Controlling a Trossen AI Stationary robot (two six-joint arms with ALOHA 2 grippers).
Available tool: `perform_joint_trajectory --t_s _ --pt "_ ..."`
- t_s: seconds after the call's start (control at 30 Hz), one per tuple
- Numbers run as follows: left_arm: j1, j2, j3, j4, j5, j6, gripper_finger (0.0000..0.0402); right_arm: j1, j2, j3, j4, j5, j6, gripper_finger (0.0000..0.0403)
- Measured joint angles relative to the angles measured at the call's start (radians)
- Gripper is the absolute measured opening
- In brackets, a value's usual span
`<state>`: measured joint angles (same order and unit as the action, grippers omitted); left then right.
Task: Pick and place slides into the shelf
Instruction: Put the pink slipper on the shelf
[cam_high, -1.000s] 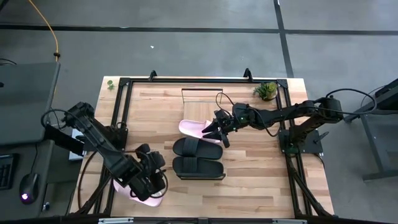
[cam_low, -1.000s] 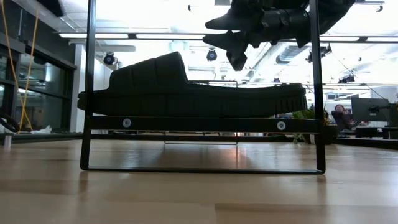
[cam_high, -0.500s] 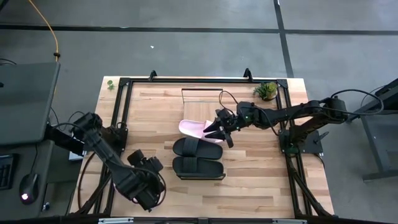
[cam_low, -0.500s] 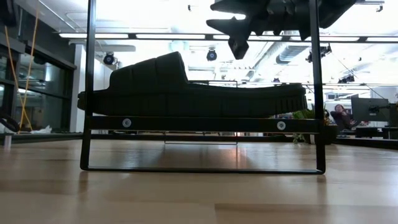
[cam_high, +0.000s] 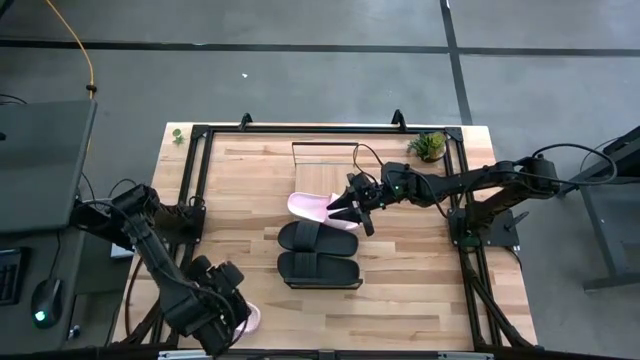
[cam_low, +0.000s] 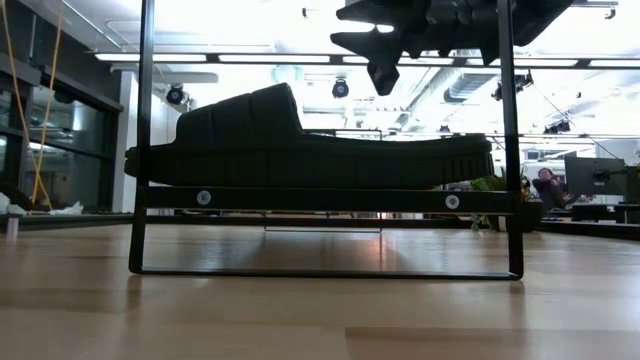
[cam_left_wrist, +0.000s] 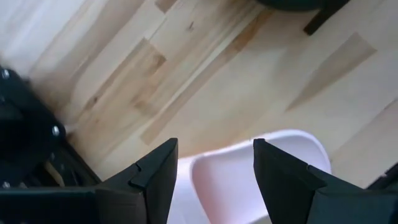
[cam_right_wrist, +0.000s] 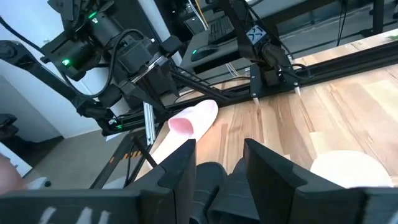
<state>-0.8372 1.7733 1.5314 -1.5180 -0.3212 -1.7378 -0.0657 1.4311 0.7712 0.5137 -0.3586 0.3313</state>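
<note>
A plank table (cam_high: 420, 260) is seen from above; two matte black slides (cam_high: 318, 253) lie at centre, the right gripper (cam_high: 350, 211) part open over a pink slide (cam_high: 310, 206) above them. Lower left, the left gripper (cam_high: 232, 318) hovers open over another pink slide (cam_left_wrist: 249, 180), seen between its fingers (cam_left_wrist: 283, 177) at the left wrist.

Two matte black slides lie side by side on the shelf at mid-table, long axes running left to right: one (cam_high: 316, 237) farther back, the other (cam_high: 320, 270) just nearer. In the low view a black slide (cam_low: 300, 145) rests flat on the shelf (cam_low: 325, 199), strap toward the left. A pale pink slide (cam_high: 312, 207) lies just behind the black pair, partly covered. The second pink slide (cam_high: 250, 318) peeks out at the table's near-left edge, mostly hidden.
</note>
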Motion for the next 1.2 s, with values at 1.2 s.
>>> perform_joint_trajectory --t_s 1.2 --pt "-0.080 0.006 -0.008 0.324 -0.116 0.289 0.0193 0.001 0.000 0.000 0.000 0.009 0.000 0.0126"
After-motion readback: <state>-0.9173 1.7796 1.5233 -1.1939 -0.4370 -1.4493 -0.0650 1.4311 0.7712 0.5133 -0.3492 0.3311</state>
